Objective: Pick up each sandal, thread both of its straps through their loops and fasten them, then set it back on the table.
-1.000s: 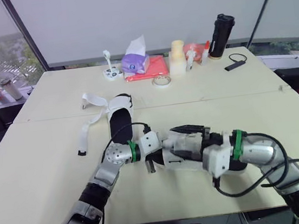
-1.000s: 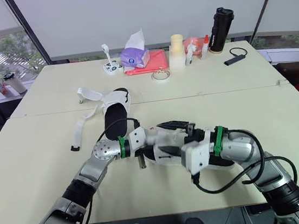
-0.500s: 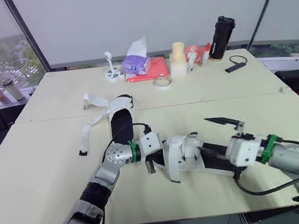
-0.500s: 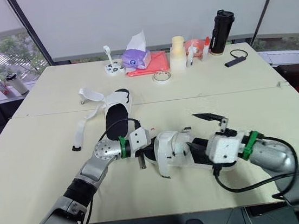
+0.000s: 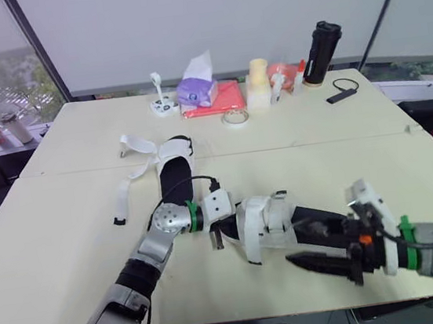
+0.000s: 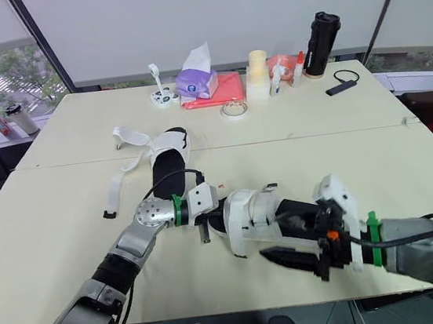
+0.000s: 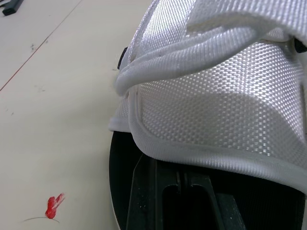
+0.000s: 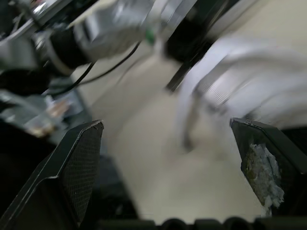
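Near sandal on the table between your two claws; second sandal apart, to the left rear.

Your cream table (image 5: 66, 220) carries, left rear, a white woven-strap sandal with a black footbed (image 5: 175, 169), its two straps lying loose and spread out to its left. Your left claw (image 5: 219, 231) sits against the left end of the near white-and-black sandal (image 5: 267, 220), which rests on the table towards the front edge; that claw is shut. Your right claw (image 8: 165, 128) stands wide apart by this sandal's right end, holding nothing.
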Tool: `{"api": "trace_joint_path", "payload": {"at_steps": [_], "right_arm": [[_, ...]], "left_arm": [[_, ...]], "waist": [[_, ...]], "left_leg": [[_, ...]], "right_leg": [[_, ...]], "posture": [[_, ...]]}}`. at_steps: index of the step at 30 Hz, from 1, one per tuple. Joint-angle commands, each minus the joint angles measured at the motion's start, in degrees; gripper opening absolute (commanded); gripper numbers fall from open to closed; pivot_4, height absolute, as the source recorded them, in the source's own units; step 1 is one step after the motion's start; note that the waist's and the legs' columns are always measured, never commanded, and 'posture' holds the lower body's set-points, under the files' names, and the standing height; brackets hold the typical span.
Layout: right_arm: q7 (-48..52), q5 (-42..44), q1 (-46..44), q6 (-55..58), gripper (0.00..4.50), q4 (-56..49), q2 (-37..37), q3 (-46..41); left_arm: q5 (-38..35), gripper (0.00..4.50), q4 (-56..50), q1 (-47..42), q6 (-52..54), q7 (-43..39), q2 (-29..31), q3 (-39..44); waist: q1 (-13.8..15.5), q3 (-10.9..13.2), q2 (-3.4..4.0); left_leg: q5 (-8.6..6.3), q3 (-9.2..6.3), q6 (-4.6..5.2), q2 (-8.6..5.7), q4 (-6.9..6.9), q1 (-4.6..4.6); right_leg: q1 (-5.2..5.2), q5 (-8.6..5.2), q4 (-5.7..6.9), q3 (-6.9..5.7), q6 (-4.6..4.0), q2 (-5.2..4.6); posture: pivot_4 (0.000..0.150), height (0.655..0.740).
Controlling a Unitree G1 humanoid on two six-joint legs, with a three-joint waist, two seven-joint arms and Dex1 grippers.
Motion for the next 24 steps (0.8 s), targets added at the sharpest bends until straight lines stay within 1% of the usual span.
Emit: {"api": "trace_joint_path", "payload": {"at_steps": [1,4,6,11,18,22,24], "right_arm": [[-1.63,-3.69,-1.00,-0.54,4.45,-1.21,1.63,4.16],[-1.94,-7.02,-2.35,-0.04,4.45,-0.71,2.54,8.57],[-2.69,-7.45,-3.78,0.45,4.45,-0.34,3.84,10.49],[-6.17,-7.76,-6.98,1.45,4.45,1.79,8.31,12.89],[-7.62,-10.53,-8.25,2.45,4.45,3.35,11.68,16.16],[-8.48,-9.84,-8.88,3.14,4.45,5.03,15.02,17.16],[-8.99,-10.38,-9.48,2.99,3.94,6.51,16.86,17.20]], "left_arm": [[1.55,0.00,1.18,3.88,3.82,-3.50,1.86,-2.60],[1.23,0.00,-0.23,4.75,4.87,-4.17,2.39,-2.60],[1.59,0.00,-0.83,5.07,5.72,-4.42,2.96,-2.84],[5.68,0.00,1.08,5.40,3.15,-2.97,4.46,-4.84],[3.63,0.00,-0.86,6.93,6.04,-4.91,3.99,-4.73],[3.24,0.00,-1.75,6.81,6.95,-4.17,3.62,-4.13],[3.78,0.00,-1.54,6.72,6.45,-3.44,3.59,-4.09]], "waist": [[0.00,-0.01,-0.01],[0.01,-0.01,-0.01],[0.00,-0.01,-0.01],[-0.03,-0.06,-0.08],[-0.05,-0.23,-0.10],[-0.03,-0.32,-0.16],[-0.05,-0.38,-0.15]], "left_leg": [[0.00,0.00,0.00,0.00,-0.02,-0.01],[-0.01,0.00,0.01,-0.01,-0.09,-0.04],[-0.01,0.00,0.01,-0.01,-0.11,-0.05],[-0.01,0.00,0.01,-0.01,-0.09,-0.01],[-0.01,-0.01,0.01,-0.01,-0.11,0.00],[-0.01,0.00,0.02,-0.01,-0.11,-0.01],[-0.01,-0.01,0.02,-0.01,-0.11,0.00]], "right_leg": [[-0.02,0.00,0.00,0.00,0.00,0.00],[-0.08,-0.01,-0.02,-0.01,0.01,0.01],[-0.09,-0.01,-0.04,-0.01,0.01,0.03],[-0.04,-0.01,-0.03,-0.02,0.01,0.03],[-0.05,-0.01,-0.03,-0.02,0.00,0.03],[-0.04,-0.01,-0.04,-0.02,0.00,0.03],[-0.05,-0.01,-0.04,-0.02,0.00,0.03]], "posture": [[0.150,0.7400],[0.150,0.7400],[0.150,0.7400],[0.150,0.7400],[0.150,0.7400],[0.150,0.7400],[0.150,0.7400]]}}
